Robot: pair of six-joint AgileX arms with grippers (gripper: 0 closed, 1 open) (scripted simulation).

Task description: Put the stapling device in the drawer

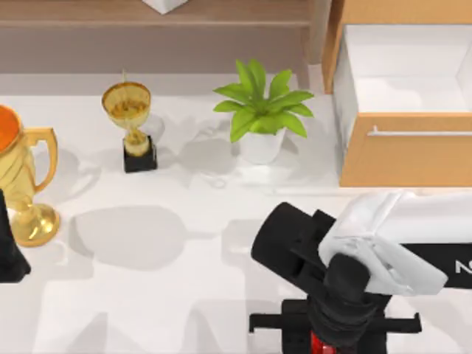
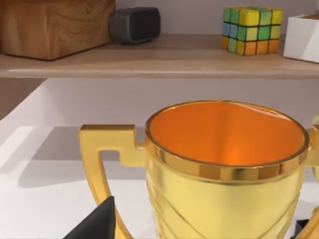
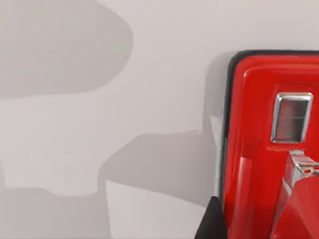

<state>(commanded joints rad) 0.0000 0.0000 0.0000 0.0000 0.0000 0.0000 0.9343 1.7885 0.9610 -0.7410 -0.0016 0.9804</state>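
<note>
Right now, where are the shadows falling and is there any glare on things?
Top view: soft grey shadows spread over the white table beside the large gold trophy, small trophy and potted plant. Left wrist view: bright highlights along the large trophy's rim. Right wrist view: broad shadows cross the table, and the red stapler shows glossy reflections.
</note>
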